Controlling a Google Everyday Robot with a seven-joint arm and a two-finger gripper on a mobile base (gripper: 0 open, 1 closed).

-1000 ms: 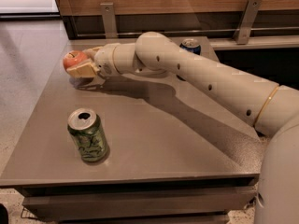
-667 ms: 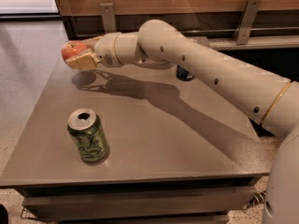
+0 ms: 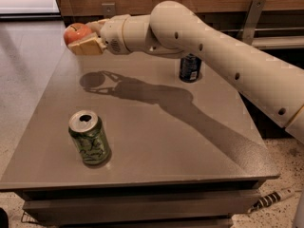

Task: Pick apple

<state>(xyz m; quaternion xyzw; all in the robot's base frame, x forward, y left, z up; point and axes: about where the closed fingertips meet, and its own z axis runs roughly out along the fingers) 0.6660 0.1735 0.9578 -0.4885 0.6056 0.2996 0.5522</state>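
Arm raised higher, pincer (image 3: 81, 38) clamping apple (image 3: 76, 32) above table (image 3: 156, 141)

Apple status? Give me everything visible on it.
The apple is small, round and orange-red with a paler patch on top; the skin looks smooth. It is held in the gripper over the far left corner of the table, with one tan finger against its near side and another against its far side. It hangs clear of the tabletop, and its shadow lies apart below. Only the gripper touches it.

Fingers (image 3: 87, 47) closed, aloft at upper left
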